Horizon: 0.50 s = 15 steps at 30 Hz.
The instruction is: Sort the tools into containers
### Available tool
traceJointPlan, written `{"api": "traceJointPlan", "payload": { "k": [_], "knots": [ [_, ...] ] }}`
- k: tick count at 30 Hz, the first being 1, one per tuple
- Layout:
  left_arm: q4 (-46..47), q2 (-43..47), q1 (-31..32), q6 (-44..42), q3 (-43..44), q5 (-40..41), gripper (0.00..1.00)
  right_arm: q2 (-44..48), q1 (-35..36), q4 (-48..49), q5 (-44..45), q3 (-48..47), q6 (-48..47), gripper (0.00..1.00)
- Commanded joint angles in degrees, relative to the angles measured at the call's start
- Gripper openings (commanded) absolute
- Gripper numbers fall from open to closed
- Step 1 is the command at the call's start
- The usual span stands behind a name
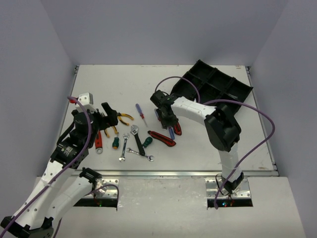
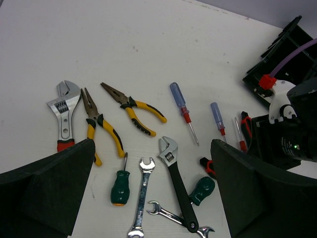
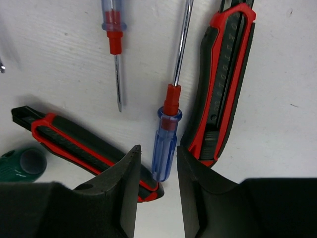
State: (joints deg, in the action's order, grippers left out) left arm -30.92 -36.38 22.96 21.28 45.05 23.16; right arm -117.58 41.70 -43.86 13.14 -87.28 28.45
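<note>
While tools lie outside, tray compartments look empty.

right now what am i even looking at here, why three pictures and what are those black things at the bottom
Two white robot arms share a table. One picture looks down from above; the other two come from cameras on each wrist, so the black shapes are each pincer's own fingers. The left pincer hangs open over scattered pliers and wrenches, holding nothing. The right pincer has its fingers on either side of a blue-handled screwdriver, lying between two red-black utility knives; whether it grips yet, I cannot tell. The black organiser tray sits far right.
</note>
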Motion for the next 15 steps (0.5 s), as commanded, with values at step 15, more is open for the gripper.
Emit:
{"api": "traceJointPlan", "payload": {
  "k": [15],
  "knots": [
    [3.5, -0.3, 0.4, -0.9, 0.1, -1.8, 1.0, -4.4, -1.8, 3.4, -2.7, 1.1, -0.5, 0.27]
  ]
}}
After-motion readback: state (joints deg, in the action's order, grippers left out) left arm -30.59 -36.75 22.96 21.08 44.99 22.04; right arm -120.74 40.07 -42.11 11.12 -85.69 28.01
